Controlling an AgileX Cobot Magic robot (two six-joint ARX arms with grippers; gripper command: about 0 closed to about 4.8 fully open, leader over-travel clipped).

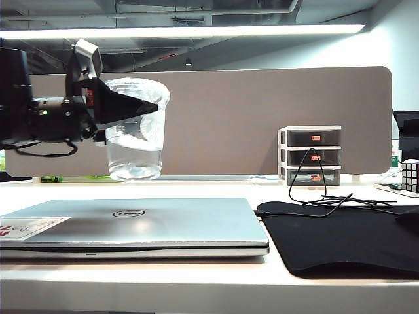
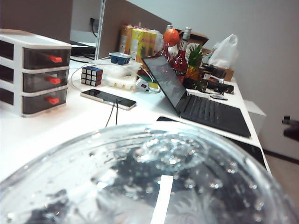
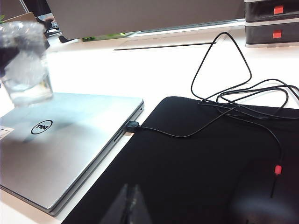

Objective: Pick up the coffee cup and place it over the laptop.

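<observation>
While the left tool (image 1: 134,108) is clamping its black fingers around the clear, tapered plastic coffee cup (image 1: 135,140), the cup is hanging in the air, upright, above the middle of the flat silver-grey laptop (image 1: 131,226) on the white desk (image 1: 196,288). Right tool is shut and empty. A matte black mouse pad (image 1: 340,239) is lying just beside the laptop.
</observation>
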